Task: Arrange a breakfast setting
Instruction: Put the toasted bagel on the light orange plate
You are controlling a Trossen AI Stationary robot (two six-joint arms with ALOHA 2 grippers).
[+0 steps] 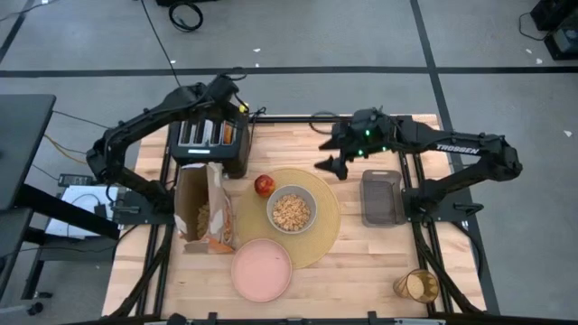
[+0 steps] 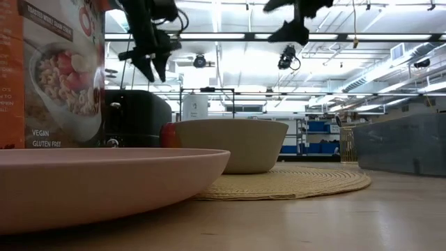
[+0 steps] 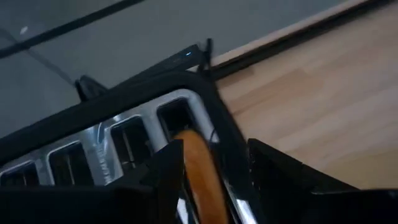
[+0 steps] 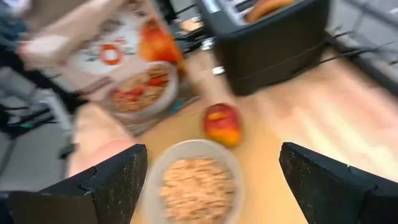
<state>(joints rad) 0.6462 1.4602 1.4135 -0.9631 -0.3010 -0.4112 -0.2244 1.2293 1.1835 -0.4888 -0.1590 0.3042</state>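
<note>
Right arm (image 1: 470, 149): white lettering "TROSSEN" along the dark upper link, seen in the high view.
Cereal box (image 2: 52, 73), lower front: white words "VEGAN" and, beneath, "GLUTEN FREE", seen in the low view.
Cereal box, left edge: small white lines of print on the orange side, cut off and too small to read.
Cereal box, top: large lettering, cropped by the frame, not readable.
Cereal box in the right wrist view (image 4: 127, 62): a red ring-shaped logo, blurred, no words readable.
</note>
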